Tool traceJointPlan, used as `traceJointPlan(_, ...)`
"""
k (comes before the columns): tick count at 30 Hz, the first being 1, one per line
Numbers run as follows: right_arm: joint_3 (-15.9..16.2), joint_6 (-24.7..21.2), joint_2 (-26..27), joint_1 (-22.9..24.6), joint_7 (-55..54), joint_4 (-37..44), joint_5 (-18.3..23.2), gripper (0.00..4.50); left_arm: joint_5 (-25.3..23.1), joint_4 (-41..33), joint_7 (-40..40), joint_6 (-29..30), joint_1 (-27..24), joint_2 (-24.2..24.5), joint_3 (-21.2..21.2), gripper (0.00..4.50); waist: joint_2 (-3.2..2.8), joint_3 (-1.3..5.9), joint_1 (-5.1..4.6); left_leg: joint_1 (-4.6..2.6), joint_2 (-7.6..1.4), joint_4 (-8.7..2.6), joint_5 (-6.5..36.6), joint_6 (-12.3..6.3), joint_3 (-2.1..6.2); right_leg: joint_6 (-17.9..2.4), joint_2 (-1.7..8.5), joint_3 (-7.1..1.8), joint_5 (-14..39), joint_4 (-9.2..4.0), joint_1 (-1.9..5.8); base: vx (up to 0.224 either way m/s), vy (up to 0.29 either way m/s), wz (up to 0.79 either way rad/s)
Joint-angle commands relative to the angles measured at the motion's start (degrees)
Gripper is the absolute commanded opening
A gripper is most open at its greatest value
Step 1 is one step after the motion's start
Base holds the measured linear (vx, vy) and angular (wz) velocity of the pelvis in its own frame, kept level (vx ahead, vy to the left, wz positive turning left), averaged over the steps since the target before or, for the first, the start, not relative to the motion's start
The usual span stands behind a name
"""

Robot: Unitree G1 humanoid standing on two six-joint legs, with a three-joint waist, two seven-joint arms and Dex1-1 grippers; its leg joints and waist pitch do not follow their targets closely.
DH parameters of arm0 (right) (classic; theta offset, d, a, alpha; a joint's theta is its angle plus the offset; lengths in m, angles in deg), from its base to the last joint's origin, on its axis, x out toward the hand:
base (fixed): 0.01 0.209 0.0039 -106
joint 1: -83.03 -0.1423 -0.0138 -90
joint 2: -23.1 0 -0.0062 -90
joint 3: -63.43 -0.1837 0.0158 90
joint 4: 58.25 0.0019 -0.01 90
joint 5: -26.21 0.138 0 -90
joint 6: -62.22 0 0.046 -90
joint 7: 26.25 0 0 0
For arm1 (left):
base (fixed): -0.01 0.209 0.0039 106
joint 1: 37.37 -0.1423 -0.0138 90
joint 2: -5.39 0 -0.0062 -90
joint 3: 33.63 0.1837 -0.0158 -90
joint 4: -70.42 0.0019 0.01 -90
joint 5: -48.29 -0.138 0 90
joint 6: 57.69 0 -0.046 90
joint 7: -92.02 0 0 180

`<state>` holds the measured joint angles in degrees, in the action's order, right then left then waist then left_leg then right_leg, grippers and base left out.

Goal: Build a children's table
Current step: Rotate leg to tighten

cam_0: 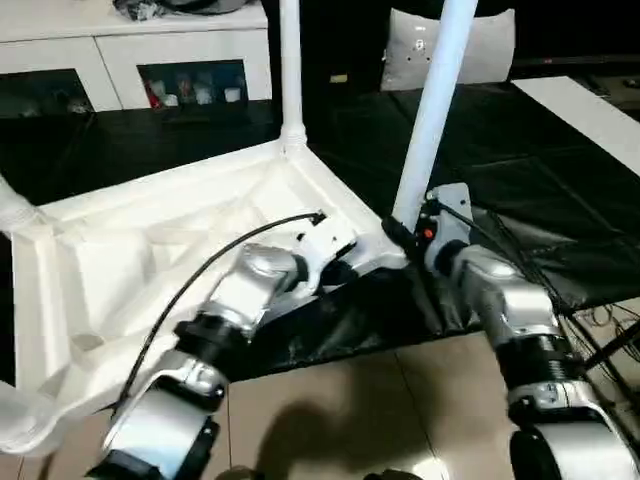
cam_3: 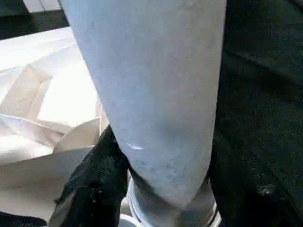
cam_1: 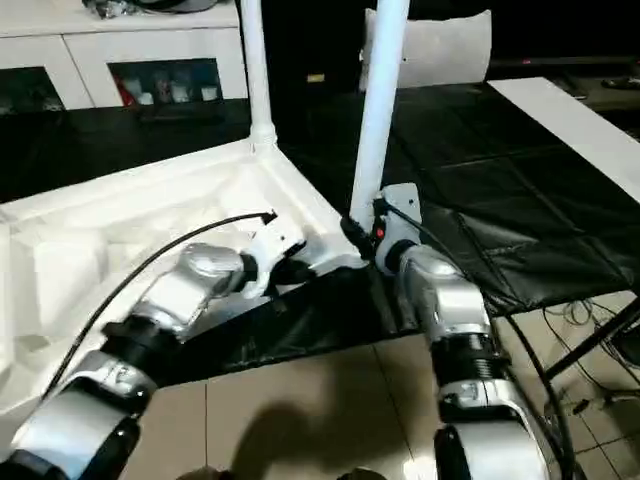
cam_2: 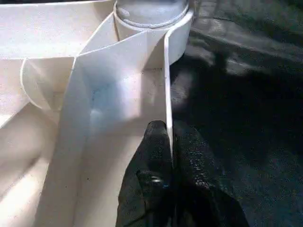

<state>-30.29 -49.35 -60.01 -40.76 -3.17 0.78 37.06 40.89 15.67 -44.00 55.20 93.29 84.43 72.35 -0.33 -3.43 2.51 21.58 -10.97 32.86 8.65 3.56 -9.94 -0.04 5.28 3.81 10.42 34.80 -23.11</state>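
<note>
Head views: the children's table (cam_0: 150,250) lies upside down on a raised work table with a black cover, ribbed underside up, near edge toward the robot. One leg (cam_0: 290,60) stands upright in the far corner socket; a second leg (cam_0: 435,110) rises tilted from the near right corner socket, likely not fully screwed home. Right pincer (cam_0: 405,235) sits at the base of that tilted leg, fingers partly spread around it. Left pincer (cam_0: 335,265) is on the table's near edge just beside that same corner. Behind: white cabinet (cam_0: 130,50) with glass doors, a white cushion (cam_0: 400,50), a white board (cam_0: 590,110) at the cover's far right; tile floor (cam_0: 350,400) in front. Left wrist view: black fingers (cam_2: 158,165) pressed together, pinching the thin upright side wall (cam_2: 166,85) of the table, socket collar (cam_2: 151,14) beyond it. Right wrist view: leg (cam_3: 156,94) runs close between the two fingers (cam_3: 94,179), which bracket its lower end above the socket; whether both pads touch it, cannot tell. Judgement: step in hand is seating and turning this leg. Do it well by keeping the left pinch firm so the top can't spin, straightening the leg before twisting, turning in short regrips. Risks: cross-threading from the tilt, wrist cables (cam_0: 480,225) snagging, the right forearm crowding the left at the corner.
</note>
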Motion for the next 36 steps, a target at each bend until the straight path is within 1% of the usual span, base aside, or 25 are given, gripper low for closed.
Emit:
traceJointPlan(1, 3.22, -0.99, 2.69, 0.92, 3.45, -1.53, 0.82, 2.76, 1.1, -1.25, -0.11, -1.71, 1.61, -3.04, 0.96, 0.0, 0.22, 3.51, 0.48, -0.48, -1.28, -3.72, 17.62, -1.46, 0.4, -10.78, 2.51, -2.01, 16.46, -5.42, 2.58, 0.0, 0.0, 0.0)
traceJointPlan(2, 3.55, -0.62, 1.84, 2.37, 5.22, 0.48, 1.2, 2.96, 0.95, -1.64, 0.78, -2.45, 1.18, -1.98, 1.35, 0.0, 0.0, 3.37, 0.59, -0.45, -1.29, -3.78, 17.74, -1.67, 0.37, -10.91, 2.52, -1.99, 16.11, -5.52, 2.58, 0.0, 0.0, 0.0)
traceJointPlan(4, 3.99, 0.59, 0.26, 3.96, 7.59, 2.35, 1.29, 3.16, 0.95, -1.77, 1.91, -4.01, 0.76, -0.76, 1.77, 0.0, 0.17, 3.49, 0.95, -0.45, -1.33, -3.74, 17.08, -2.06, 0.34, -10.57, 2.55, -2.04, 15.4, -5.44, 2.77, 0.0, 0.0, 0.0)
traceJointPlan(5, 4.13, 0.78, -0.06, 4.25, 8.1, 2.71, 1.3, 3.21, 0.95, -1.88, 2.1, -4.23, 0.65, -0.54, 1.84, 0.0, 0.05, 3.41, 1.08, -0.43, -1.33, -3.77, 16.93, -2.18, 0.35, -10.61, 2.57, -2.03, 15.18, -5.42, 2.73, 0.0, 0.0, 0.0)
traceJointPlan(6, 4.23, 1.93, -2.14, 5.44, 10.65, 3.95, 1.42, 3.29, 1.06, -2.15, 3.42, -5.66, 0.15, 0.74, 2.1, 0.0, 0.2, 3.48, 1.31, -0.33, -1.3, -3.73, 15.76, -2.57, 0.35, -10.84, 2.62, -2.0, 14.12, -5.31, 2.92, 0.0, 0.0, 0.0)
traceJointPlan(7, 4.18, 2.59, -3.39, 6.01, 12.63, 4.53, 1.66, 3.29, 1.03, -2.35, 4.43, -6.31, -0.17, 1.55, 2.28, 0.0, 0.0, 3.44, 1.46, -0.35, -1.34, -3.72, 15.63, -2.73, 0.33, -10.93, 2.63, -2.01, 13.85, -5.31, 2.92, 0.0, 0.0, 0.0)
traceJointPlan(8, 4.12, 3.02, -4.18, 6.33, 13.92, 4.84, 1.82, 3.54, 0.99, -2.47, 5.09, -6.71, -0.37, 2.06, 2.38, 0.0, 0.15, 3.48, 1.51, -0.32, -1.38, -3.62, 15.38, -3.09, 0.27, -11.25, 2.64, -2.06, 12.91, -5.24, 2.99, 0.0, 0.0, 0.0)
traceJointPlan(10, 4.09, 3.3, -4.91, 6.65, 15.2, 5.23, 2.03, 3.65, 0.96, -2.58, 5.88, -7.25, -0.58, 2.61, 2.51, 0.0, 0.01, 3.47, 1.54, -0.27, -1.41, -3.66, 14.38, -3.31, 0.28, -12.06, 2.56, -2.01, 11.38, -5.04, 2.97, 0.0, 0.0, 0.0)
traceJointPlan(11, 4.11, 3.48, -6.42, 7.36, 17.68, 6.29, 2.47, 3.7, 1.05, -2.71, 7.28, -7.9, -0.85, 3.58, 2.6, 0.0, 0.08, 3.43, 1.52, -0.23, -1.4, -3.67, 14.45, -3.34, 0.28, -12.14, 2.54, -1.98, 11.43, -5.04, 3.02, 0.0, 0.0, 0.0)
traceJointPlan(12, 4.4, 3.93, -9.46, 8.84, 22.66, 8.47, 3.05, 3.82, 1.51, -2.73, 10.45, -9.98, -1.37, 5.43, 2.74, 0.0, 0.09, 3.36, 1.69, -0.32, -1.48, -3.7, 14.82, -3.57, 0.35, -12.08, 2.64, -1.96, 12.18, -5.13, 3.08, 0.0, 0.0, 0.0)
traceJointPlan(13, 4.4, 3.93, -9.46, 8.84, 22.66, 8.47, 3.05, 3.82, 1.51, -2.73, 10.45, -9.98, -1.37, 5.43, 2.74, 0.0, 0.13, 3.34, 1.7, -0.32, -1.5, -3.73, 15.04, -3.8, 0.29, -12.01, 2.55, -1.97, 12.49, -5.24, 3.12, 0.0, 0.0, 0.0)
traceJointPlan(16, 6.01, 4.86, -13.53, 10.5, 28.92, 10.47, 2.56, 4.26, 2.18, -2.79, 15.16, -13.35, -2.07, 7.84, 3.46, 0.0, -0.1, 3.43, 2.21, -0.36, -1.71, -3.64, 13.76, -4.45, 0.3, -12.78, 2.68, -1.98, 10.69, -4.97, 3.02, 0.0, 0.0, 0.0)
traceJointPlan(17, 6.49, 5.29, -14.41, 10.77, 30.03, 10.69, 2.4, 4.26, 2.52, -2.85, 16.36, -14.41, -2.25, 8.39, 3.73, 0.0, -0.15, 3.45, 2.26, -0.37, -1.77, -3.65, 13.66, -4.43, 0.28, -12.93, 2.7, -2.0, 10.51, -4.91, 3.03, 0.0, 0.0, 0.0)
traceJointPlan(18, 7.57, 7.93, -16.18, 11.03, 31.79, 10.48, 1.04, 4.26, 3.67, -3.3, 19.54, -15.38, -2.69, 9.49, 4.06, 0.0, -0.16, 3.45, 2.49, -0.41, -1.87, -3.65, 13.53, -4.38, 0.27, -13.13, 2.74, -1.98, 10.32, -4.86, 2.98, 0.0, 0.0, 0.0)
traceJointPlan(19, 7.98, 9.18, -16.96, 11.1, 32.71, 10.31, 0.42, 4.26, 3.99, -3.3, 20.96, -16.04, -2.82, 10.04, 4.28, 0.0, -0.16, 3.4, 2.56, -0.37, -1.91, -3.68, 13.34, -4.28, 0.22, -13.52, 2.76, -2.03, 9.8, -4.76, 2.95, 0.0, 0.0, 0.0)
traceJointPlan(21, 8.47, 9.58, -18.75, 11.63, 37.43, 11.07, 1.47, 4.26, 3.86, -2.73, 24.26, -18.38, -2.82, 11.61, 5.11, 0.0, -0.13, 3.44, 2.62, -0.37, -1.89, -3.6, 13.62, -4.31, 0.2, -13.72, 2.74, -1.99, 9.71, -4.69, 2.99, 0.0, 0.0, 0.0)
traceJointPlan(22, 8.63, 9.5, -19.45, 11.79, 39.6, 11.41, 2.18, 4.26, 3.83, -2.54, 25.82, -19.36, -2.78, 12.34, 5.5, 0.0, 0.06, 3.53, 2.87, -0.43, -1.93, -3.49, 13.2, -4.73, 0.14, -14.07, 2.77, -2.0, 9.2, -4.52, 3.05, 0.0, 0.0, 0.0)
traceJointPlan(23, 8.63, 9.5, -19.45, 11.79, 39.6, 11.41, 2.18, 4.26, 3.83, -2.54, 25.82, -19.36, -2.78, 12.34, 5.5, 0.0, -0.07, 3.49, 2.96, -0.39, -1.98, -3.5, 13.04, -5.01, 0.13, -14.13, 2.78, -2.01, 9.17, -4.54, 3.03, 0.0, 0.0, 0.0)
traceJointPlan(24, 8.97, 9.3, -20.79, 12.07, 43.05, 12.06, 3.23, 4.26, 3.84, -2.1, 28.17, -21.07, -2.62, 13.54, 5.91, 0.0, 0.08, 3.54, 3.2, -0.4, -2.08, -3.43, 12.56, -5.28, 0.05, -14.28, 2.8, -2.03, 8.8, -4.44, 3.02, 0.0, 0.0, 0.0)
traceJointPlan(25, 9.18, 9.25, -21.31, 12.12, 44.61, 12.27, 3.64, 4.02, 3.77, -1.78, 29.21, -21.98, -2.49, 14.07, 6.06, 0.0, -0.03, 3.52, 3.45, -0.38, -2.13, -3.42, 12.39, -5.52, 0.09, -14.27, 2.88, -2.02, 8.83, -4.38, 3.02, 0.0, 0.0, 0.0)
traceJointPlan(26, 9.51, 9.27, -21.76, 12.08, 46.29, 12.42, 3.98, 4.02, 3.74, -1.69, 30.56, -22.74, -2.38, 14.75, 6.34, 0.0, 0.19, 3.6, 3.49, -0.37, -2.17, -3.41, 12.18, -5.54, 0.06, -14.3, 2.89, -2.01, 8.78, -4.33, 3.08, 0.0, 0.0, 0.0)
traceJointPlan(29, 10.05, 9.38, -22.35, 12.03, 48.25, 12.65, 4.52, 3.89, 3.89, -1.65, 32.63, -24.14, -2.29, 15.63, 6.69, 0.0, 0.0, 3.56, 3.83, -0.47, -2.23, -3.4, 12.28, -5.37, 0.07, -14.47, 2.92, -2.02, 9.02, -4.28, 2.87, 0.0, 0.0, 0.0)
traceJointPlan(30, 10.39, 10.19, -23.03, 12.17, 50.5, 13.09, 5.38, 3.63, 4.23, -1.94, 34.8, -24.98, -2.24, 16.56, 7.17, 0.0, 0.15, 3.62, 3.99, -0.53, -2.27, -3.41, 12.5, -5.16, 0.07, -14.42, 3.07, -2.05, 9.62, -4.24, 2.92, 0.0, 0.0, 0.0)
traceJointPlan(31, 10.43, 10.24, -23.16, 12.22, 50.91, 13.2, 5.56, 3.63, 4.28, -1.97, 35.13, -25.13, -2.21, 16.69, 7.26, 0.0, 0.33, 3.68, 3.96, -0.48, -2.28, -3.4, 12.53, -5.21, 0.03, -14.31, 3.07, -2.07, 9.75, -4.24, 2.99, 0.0, 0.0, 0.0)
traceJointPlan(36, 11.2, 8.93, -24.07, 12.73, 54.72, 14.6, 6.8, 3.19, 4.54, -1.52, 36.8, -26.44, -1.7, 17.05, 7.43, 0.0, 0.33, 3.82, 4.33, -0.45, -2.27, -3.25, 11.47, -5.21, 0.01, -14.37, 3.07, -2.07, 9.43, -4.04, 2.95, 0.0, 0.0, 0.0)
